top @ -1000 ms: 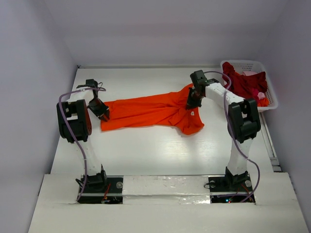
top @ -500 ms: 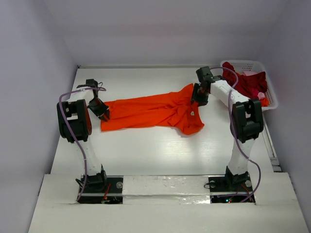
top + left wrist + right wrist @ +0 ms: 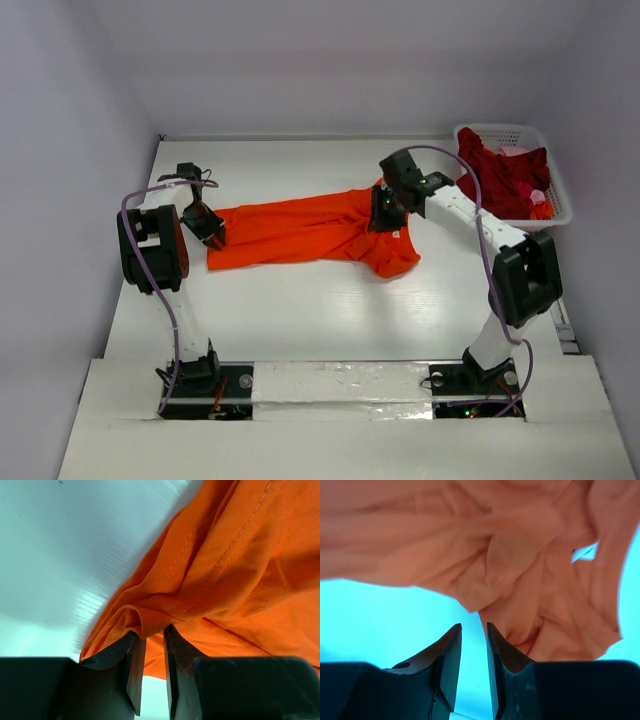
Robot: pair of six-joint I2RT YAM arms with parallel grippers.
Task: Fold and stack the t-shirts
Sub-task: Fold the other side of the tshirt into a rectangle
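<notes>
A bright orange t-shirt (image 3: 300,230) lies stretched sideways across the table, crumpled at its right end, where a small white neck tag (image 3: 398,233) shows. My left gripper (image 3: 213,232) is at the shirt's left edge, shut on a fold of the orange cloth (image 3: 145,620), which bunches between its tips (image 3: 151,632). My right gripper (image 3: 385,213) hovers over the shirt's crumpled right part. Its jaws (image 3: 474,626) stand slightly apart with nothing between them, and the orange cloth (image 3: 520,570) lies just beyond the tips. Dark red t-shirts (image 3: 500,172) are heaped in the basket.
A white lattice basket (image 3: 500,128) stands at the back right corner and holds the dark red shirts and a bit of pink cloth (image 3: 536,196). Bare white table (image 3: 320,310) lies in front of the orange shirt. Walls close in the left, back and right sides.
My right gripper has opened its jaws slightly and risen higher over the orange shirt's crumpled part. The left gripper has not moved.
</notes>
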